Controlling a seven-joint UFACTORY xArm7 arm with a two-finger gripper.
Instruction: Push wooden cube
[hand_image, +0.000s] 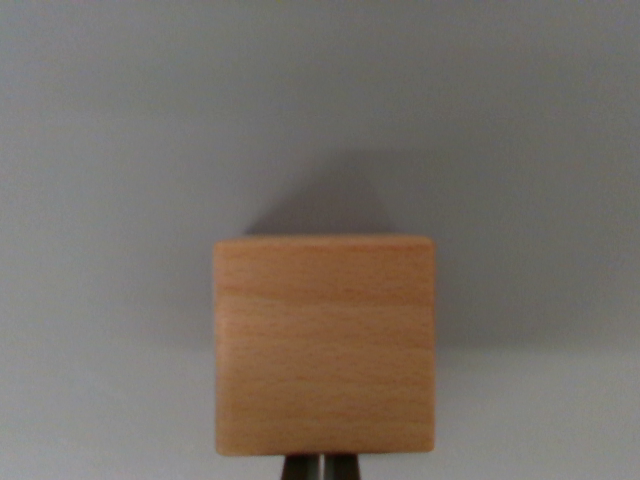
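Wooden cube (325, 345) sat low-centre in the wrist view on a plain grey surface (110, 150), shadow cast toward 12 o'clock. Gripper (321, 467) was at the cube's 6 o'clock edge, fingers pressed together with only a thin seam between, tips apparently touching the cube.

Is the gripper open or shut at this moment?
Shut, it seems: the gripper fingertips meet with only a thin seam, just below the wooden cube; contact with it is unclear.
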